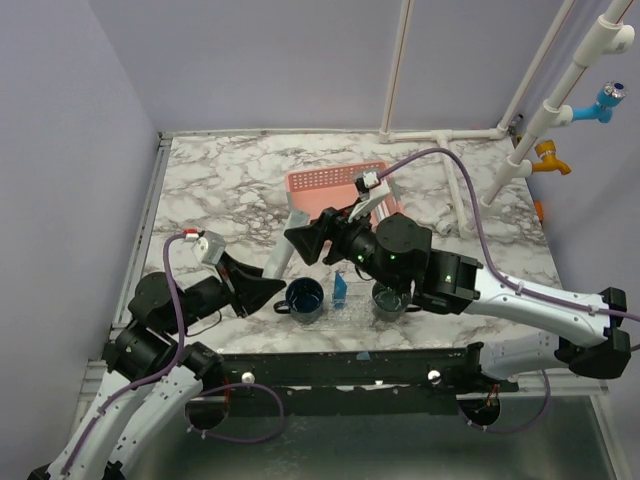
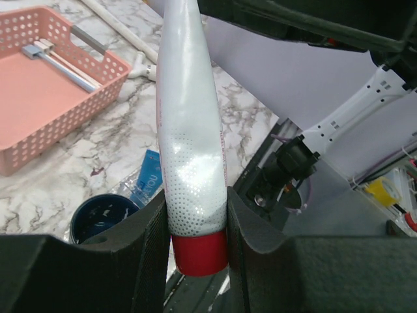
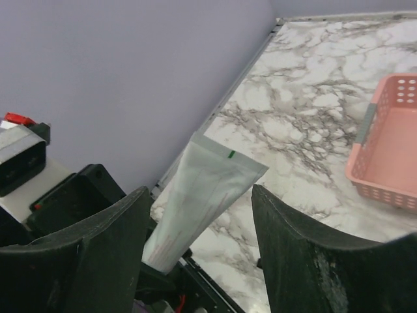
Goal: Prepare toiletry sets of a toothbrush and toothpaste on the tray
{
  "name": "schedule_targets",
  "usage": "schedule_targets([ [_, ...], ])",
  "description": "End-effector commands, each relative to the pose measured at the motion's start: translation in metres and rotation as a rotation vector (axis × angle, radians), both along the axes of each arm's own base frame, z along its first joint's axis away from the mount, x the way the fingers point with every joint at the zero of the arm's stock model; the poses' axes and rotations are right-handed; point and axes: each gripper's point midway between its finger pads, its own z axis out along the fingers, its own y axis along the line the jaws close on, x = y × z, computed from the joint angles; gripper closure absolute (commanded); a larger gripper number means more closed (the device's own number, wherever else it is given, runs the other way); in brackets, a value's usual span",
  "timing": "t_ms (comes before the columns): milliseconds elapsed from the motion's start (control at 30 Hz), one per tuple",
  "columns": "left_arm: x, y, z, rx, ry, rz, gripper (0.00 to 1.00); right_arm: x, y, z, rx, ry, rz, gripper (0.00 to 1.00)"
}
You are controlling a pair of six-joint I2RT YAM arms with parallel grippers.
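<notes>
Left tool is clamped on the toothpaste tube, white with a red cap, pads pinching the fat end just above the cap. The cap pokes out below the fingers.

Right tool is open: its fingers stand wide on either side of the tube's flat crimped end, with a gap on both sides, touching nothing as far as its wrist view shows. Only the left arm carries the tube.

In the top view the tube's long axis runs from the left tool at lower left, up and to the right toward the right tool at frame centre. It is held in the air, tilted, not lying on the bench.

The clear tray sits at lower centre, hard to make out. The navy mug is at its left end, the green mug at its right, and a small blue tube stands between them.

Key relation: the navy mug is just right of the left tool and near it. The left arm is nearer, but the right is about to take the tube, so I'd guess the right delivers. The tube probably has to tip nearer upright to go in.

Pink basket is at upper centre, with slim sticks inside. I can't tell whether one is the toothbrush.
</notes>
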Motion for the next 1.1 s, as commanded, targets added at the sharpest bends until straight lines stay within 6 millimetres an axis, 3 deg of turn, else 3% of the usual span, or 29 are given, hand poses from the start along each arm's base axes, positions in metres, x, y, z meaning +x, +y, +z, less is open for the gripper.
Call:
schedule_targets([
  [0, -0.029, -0.004, 0.02, -0.039, -0.031, -0.122, 1.0, -0.004, -0.028, -0.006, -0.166, -0.07, 0.013, 0.33],
  [333, -0.052, -0.009, 0.004, -0.009, 0.033, -0.252, 1.0, -0.035, -0.057, -0.004, -0.302, -0.153, 0.191, 0.33],
  [600, -0.089, -0.014, 0.001, -0.009, 0.052, -0.476, 1.0, -0.071, -0.068, -0.006, -0.358, -0.217, 0.409, 0.33],
  [800, -0.113, -0.011, -0.003, 0.008, 0.061, -0.606, 1.0, -0.098, -0.072, -0.011, -0.38, -0.221, 0.564, 0.32],
  [1067, -0.13, -0.006, -0.002, 0.008, 0.044, -0.691, 1.0, -0.138, -0.065, -0.011, -0.318, -0.223, 0.79, 0.33],
])
